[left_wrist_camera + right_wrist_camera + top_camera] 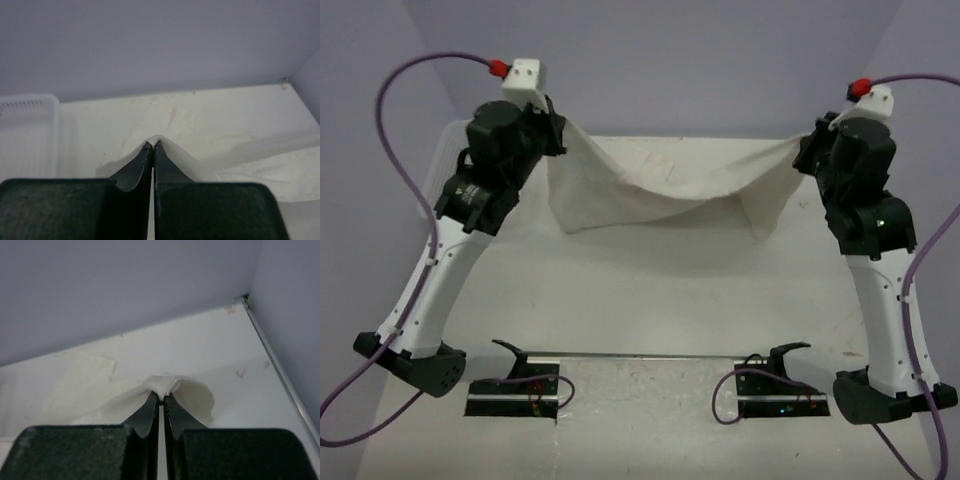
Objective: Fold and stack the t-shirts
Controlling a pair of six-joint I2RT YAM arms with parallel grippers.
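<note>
A cream t-shirt [650,195] hangs stretched between both grippers above the far half of the table, sagging in the middle with its lower part draped down. My left gripper [552,140] is shut on its left top edge; in the left wrist view the gripper [153,145] pinches a thin fold of cloth [175,152]. My right gripper [807,145] is shut on the right top edge; the right wrist view shows that gripper [161,397] with a bunched tuft of the t-shirt [192,395] between its tips. A flat cream cloth patch [80,382] lies on the table beyond.
A white mesh basket [27,135] stands at the table's far left, its rim [445,135] partly behind the left arm. Lilac walls close the back and the right side [285,315]. Two black stands [515,385] [775,385] sit at the near edge.
</note>
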